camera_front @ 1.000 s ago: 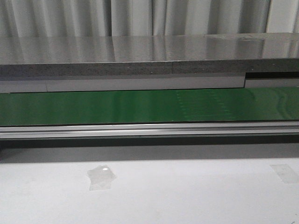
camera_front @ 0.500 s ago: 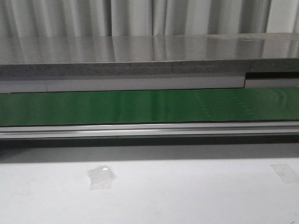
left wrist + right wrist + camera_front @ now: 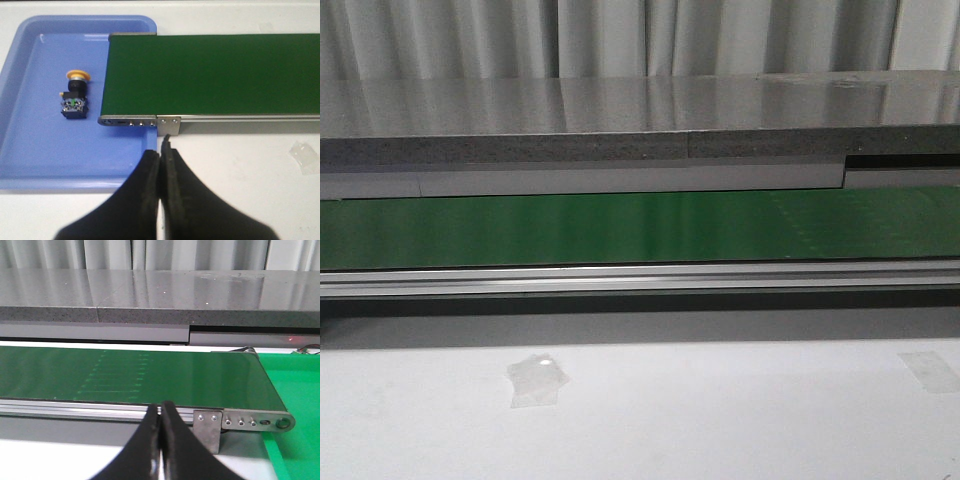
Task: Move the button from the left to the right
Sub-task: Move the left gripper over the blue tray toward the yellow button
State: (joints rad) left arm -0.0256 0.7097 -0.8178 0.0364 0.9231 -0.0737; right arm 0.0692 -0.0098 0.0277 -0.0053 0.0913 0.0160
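Button (image 3: 75, 95) lies on its side in the blue tray (image 3: 30, 150) at the left end of the green belt (image 3: 215, 75), cap pointing away from the arm, body just beside the belt's end plate. Untouched, as far as I can judge; the whole move remains. Left gripper (image 3: 161, 156) hovers over the tray's near corner, fingers pressed together, empty, button off to one side. Right gripper (image 3: 161, 416), jaws likewise together, waits by the belt's right end beside a green tray (image 3: 295, 440).
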